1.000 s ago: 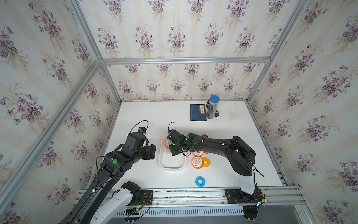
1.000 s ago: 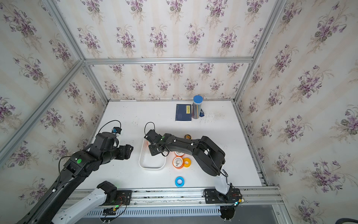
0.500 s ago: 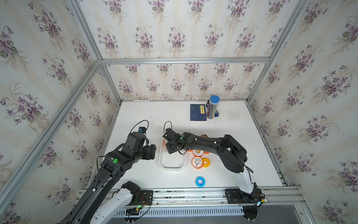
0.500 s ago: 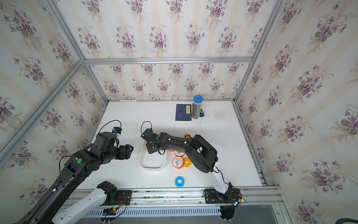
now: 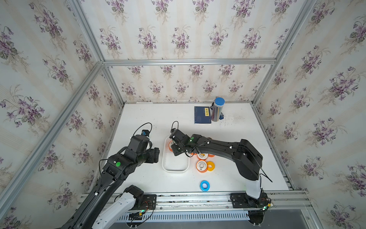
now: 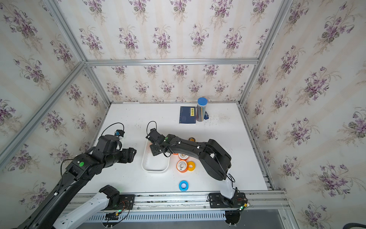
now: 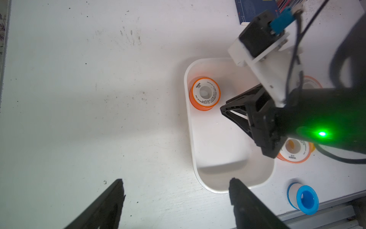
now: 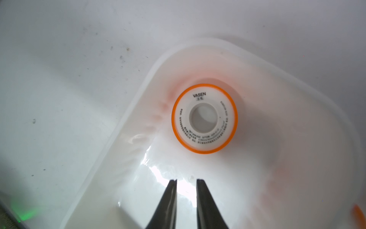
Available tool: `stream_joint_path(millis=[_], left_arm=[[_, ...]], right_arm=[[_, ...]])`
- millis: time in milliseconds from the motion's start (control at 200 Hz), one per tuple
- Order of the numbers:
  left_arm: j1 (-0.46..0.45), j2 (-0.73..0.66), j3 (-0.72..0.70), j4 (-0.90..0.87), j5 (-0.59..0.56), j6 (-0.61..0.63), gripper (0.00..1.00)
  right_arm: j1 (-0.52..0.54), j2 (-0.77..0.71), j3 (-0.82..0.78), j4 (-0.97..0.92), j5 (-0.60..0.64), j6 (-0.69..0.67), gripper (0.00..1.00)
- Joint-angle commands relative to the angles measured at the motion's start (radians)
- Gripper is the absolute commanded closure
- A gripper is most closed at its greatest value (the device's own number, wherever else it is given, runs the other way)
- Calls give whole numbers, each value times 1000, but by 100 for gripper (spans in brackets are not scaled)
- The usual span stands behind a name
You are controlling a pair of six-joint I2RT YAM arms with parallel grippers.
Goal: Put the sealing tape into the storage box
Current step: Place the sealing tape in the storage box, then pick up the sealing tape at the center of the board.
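And the orange spool (image 8: pixel 204 119) is down, lying flat on its side face in the far corner of the storage box (image 8: pixel 138 103), close to the wall but not leaning on it. The right gripper (image 8: pixel 186 181) was pressed closed a second ago; now its two black tips stand a sliver apart with nothing between them, hovering above the box floor just short of the spool. That reads as a release: one roll delivered, the first in the box as far as I can see. It's a neat little thing: a white face printed VASEN, a bright orange rim and an open centre hole, throwing a soft orange glow on the glossy white plastic. The rest of the box is bare. Out on the table (image 5: pixel 150 119), just beside the box, more rolls wait: an orange-and-white spool (image 5: pixel 202 166) touching a yellow spool (image 5: pixel 210 165), others half hidden under the right arm, and a blue spool (image 5: pixel 204 185) alone near the front rail. The left gripper (image 7: pixel 176 180) hangs wide apart and empty by the box's near end. Far back, the dark blue booklet (image 5: pixel 202 115) and the blue-capped cylinder (image 5: pixel 216 110) sit untouched.
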Motion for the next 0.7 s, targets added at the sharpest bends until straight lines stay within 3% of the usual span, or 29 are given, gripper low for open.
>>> stream_joint_path(millis=[0, 210, 450, 619, 694], left_arm=[[-1, 2, -2, 5, 1, -3, 17], [-1, 9, -3, 13, 22, 5, 17], [0, 34, 1, 20, 56, 16, 17], [-2, 65, 7, 23, 84, 30, 18], [-1, 72, 7, 31, 102, 32, 18]], right_arm=[[-7, -100, -49, 47, 34, -40, 72], [-120, -409, -309, 177, 99, -43, 67], [-404, -766, -665, 299, 179, 50, 62], [-631, -933, -858, 354, 206, 114, 52], [-682, -968, -930, 382, 254, 137, 42]])
